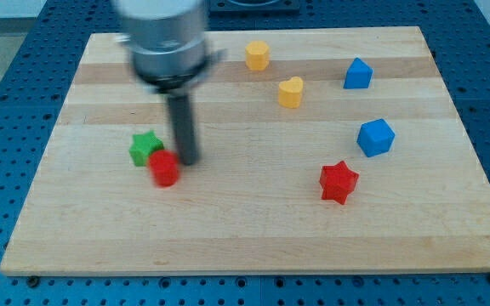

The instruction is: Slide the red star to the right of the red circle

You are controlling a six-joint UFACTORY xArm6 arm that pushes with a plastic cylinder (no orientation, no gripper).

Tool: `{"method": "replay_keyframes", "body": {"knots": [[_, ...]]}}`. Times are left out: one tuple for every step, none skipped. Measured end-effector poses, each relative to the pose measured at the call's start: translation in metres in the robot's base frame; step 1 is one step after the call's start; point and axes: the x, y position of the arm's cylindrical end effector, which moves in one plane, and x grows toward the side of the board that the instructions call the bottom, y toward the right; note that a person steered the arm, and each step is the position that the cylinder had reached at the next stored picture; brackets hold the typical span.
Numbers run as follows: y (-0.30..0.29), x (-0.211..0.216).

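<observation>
The red star [339, 181] lies on the wooden board [253, 229], right of centre toward the view's bottom. The red circle [165, 168] is a round block at the view's left, touching the green star [145, 148] on its upper left. My tip [187, 161] is down on the board right beside the red circle, at its upper right edge, and far to the left of the red star. The rod hangs from a blurred grey cylinder at the view's top.
A yellow hexagon-like block [257, 55] and a yellow heart [290, 92] lie at the top centre. Two blue blocks [357, 74] [375, 137] lie at the right, the lower one just above the red star.
</observation>
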Motion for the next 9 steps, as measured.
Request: {"method": "replay_keyframes", "body": {"knots": [[-0.017, 0.03], [0.024, 0.037], [0.008, 0.051], [0.073, 0.092], [0.17, 0.132], [0.256, 0.126], [0.255, 0.084], [0.257, 0.078], [0.244, 0.055]]}}
